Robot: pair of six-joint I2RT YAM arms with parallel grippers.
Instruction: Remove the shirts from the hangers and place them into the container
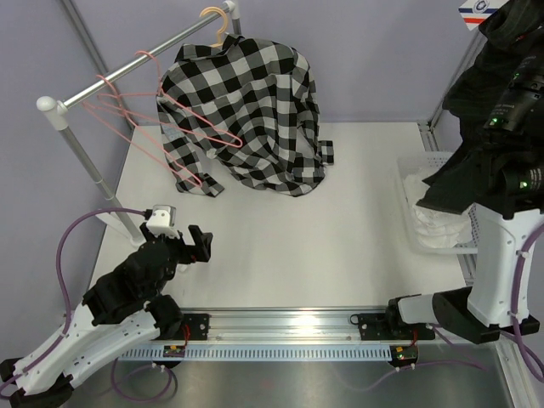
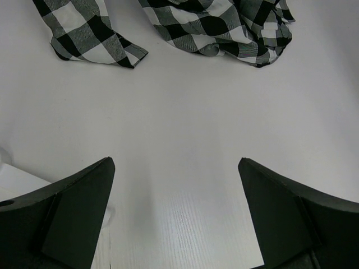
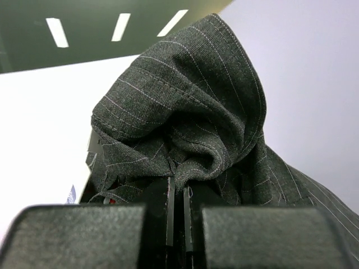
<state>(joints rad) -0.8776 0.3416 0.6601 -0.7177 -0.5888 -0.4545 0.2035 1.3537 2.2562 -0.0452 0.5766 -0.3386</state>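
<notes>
- Top external view showed the dark shirt (image 1: 459, 183) hanging limp above the basket (image 1: 429, 160), the right gripper (image 3: 176, 204) clamped on a soft fold of it
- Left gripper (image 2: 176, 213) gaped, holding nothing; the checked shirt (image 1: 246, 119) on its hanger (image 1: 218, 25) looked light and floppy, best pinched at the collar

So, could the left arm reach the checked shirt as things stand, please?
Probably yes: the left gripper is open and empty, and only bare table lies between it and the checked shirt.

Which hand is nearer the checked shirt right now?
Left. The left hand is open, just in front of the checked shirt. The right hand is far off at the right edge, raised over the basket, shut on the dark striped shirt.
</notes>
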